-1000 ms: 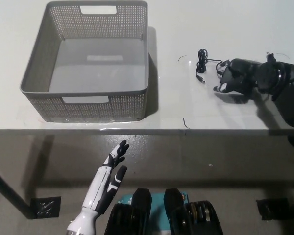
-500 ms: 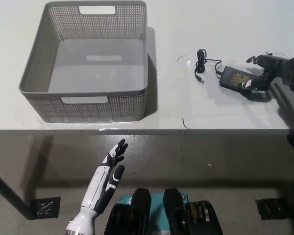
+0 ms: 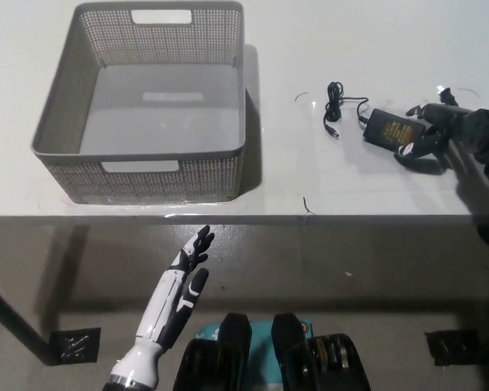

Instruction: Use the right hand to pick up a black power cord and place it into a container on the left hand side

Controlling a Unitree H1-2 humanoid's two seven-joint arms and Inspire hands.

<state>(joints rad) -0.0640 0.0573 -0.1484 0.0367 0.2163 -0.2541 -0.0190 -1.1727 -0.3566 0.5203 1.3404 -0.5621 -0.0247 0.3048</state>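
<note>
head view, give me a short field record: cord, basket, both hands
cord: black power cord with brick adapter lying on the white table, thin lead coiled left of the brick
basket: grey perforated plastic basket, empty, at table's left
right robot hand: black robot hand at the brick's right end, fingers apart, brick not lifted
left robot hand: white robot hand below the table edge, open, resting

black power cord (image 3: 389,126): on table, right | grey container (image 3: 147,106): left, empty
</note>
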